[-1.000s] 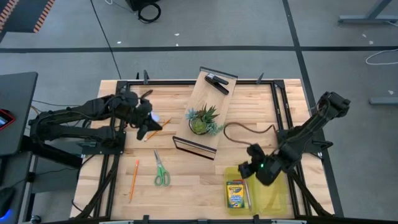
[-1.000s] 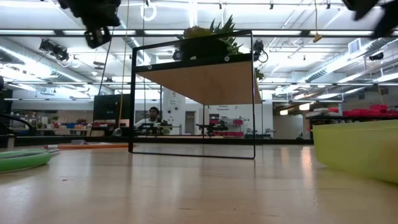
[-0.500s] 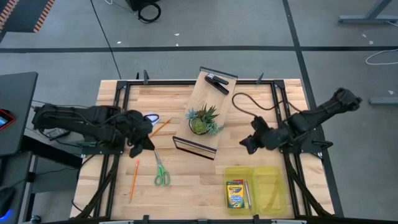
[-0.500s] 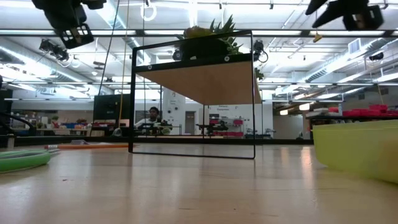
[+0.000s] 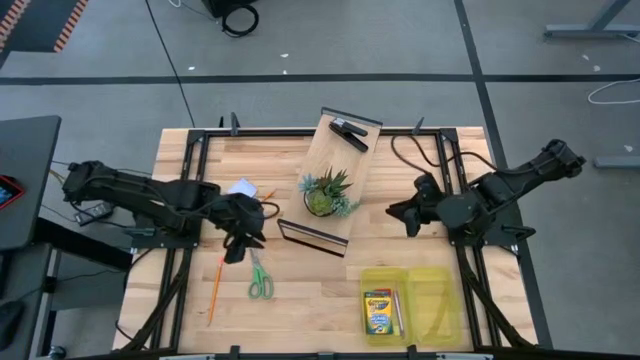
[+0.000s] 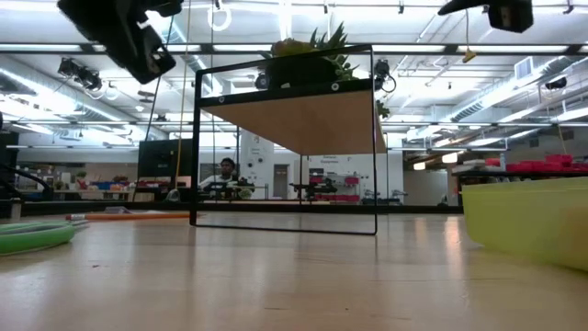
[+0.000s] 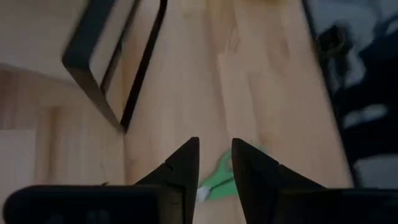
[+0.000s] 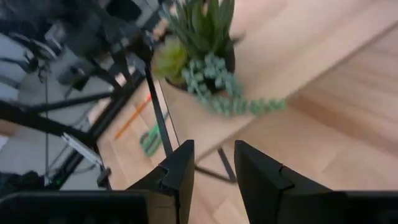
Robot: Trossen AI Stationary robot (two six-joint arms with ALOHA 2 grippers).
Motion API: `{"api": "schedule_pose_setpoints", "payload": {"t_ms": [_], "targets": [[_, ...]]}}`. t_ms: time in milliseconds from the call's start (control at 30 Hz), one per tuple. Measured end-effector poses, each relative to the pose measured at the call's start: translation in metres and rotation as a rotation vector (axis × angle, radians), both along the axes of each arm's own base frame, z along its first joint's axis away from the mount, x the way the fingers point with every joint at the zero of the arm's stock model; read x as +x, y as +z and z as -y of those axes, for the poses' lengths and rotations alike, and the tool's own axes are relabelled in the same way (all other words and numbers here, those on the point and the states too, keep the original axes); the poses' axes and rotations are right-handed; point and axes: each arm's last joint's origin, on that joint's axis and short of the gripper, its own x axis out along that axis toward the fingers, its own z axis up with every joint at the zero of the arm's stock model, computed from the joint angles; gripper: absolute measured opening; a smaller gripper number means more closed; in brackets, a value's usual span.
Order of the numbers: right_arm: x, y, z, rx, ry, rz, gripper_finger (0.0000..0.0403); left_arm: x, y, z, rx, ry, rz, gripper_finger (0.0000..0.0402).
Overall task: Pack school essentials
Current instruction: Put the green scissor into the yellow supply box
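Observation:
The green-handled scissors [image 5: 258, 277] lie flat on the wood near the table's left front. An orange pencil [image 5: 215, 290] lies to their left. A pale pad [image 5: 240, 187] and another pencil [image 5: 262, 203] lie farther back. The crayon box [image 5: 378, 312] lies in a yellow-green bin [image 5: 437, 305] at the near right. My left gripper [image 5: 238, 250] hovers open just beyond the scissors [image 7: 217, 178], touching nothing. My right gripper [image 5: 398, 213] hangs open in the air right of the plant, nothing between its fingers [image 8: 213, 158].
A black-framed wooden shelf [image 5: 335, 160] slants across the table's middle, with a spiky potted plant [image 5: 325, 192] and a black clip [image 5: 350, 132] on it. A dark cable [image 5: 400, 160] loops behind the right arm. Bare wood lies between the scissors and the bin.
My left gripper has swung from beside the pale pad toward the table's near edge, sinking over the scissors. My right gripper has risen out of the bin area and gone toward the far edge, turning about as it went. The pad stays where it was.

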Motion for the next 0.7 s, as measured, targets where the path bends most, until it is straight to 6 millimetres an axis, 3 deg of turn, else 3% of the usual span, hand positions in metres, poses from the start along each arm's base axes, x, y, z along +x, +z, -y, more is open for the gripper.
{"api": "schedule_pose_setpoints", "payload": {"t_ms": [367,533,700], "targets": [[-0.002,0.029,0.016,-0.076,-0.093,0.241,0.0119,-0.001,-0.004,0.002,0.009,-0.146,-0.017,0.0071],[0.001,0.027,0.017,-0.063,-0.122,0.243,0.0119,-0.005,-0.003,-0.007,0.005,-0.149,-0.031,0.0064],[0.003,0.027,0.016,-0.074,-0.115,0.237,0.0119,0.001,-0.01,-0.004,0.014,-0.16,-0.062,0.0064]]}}
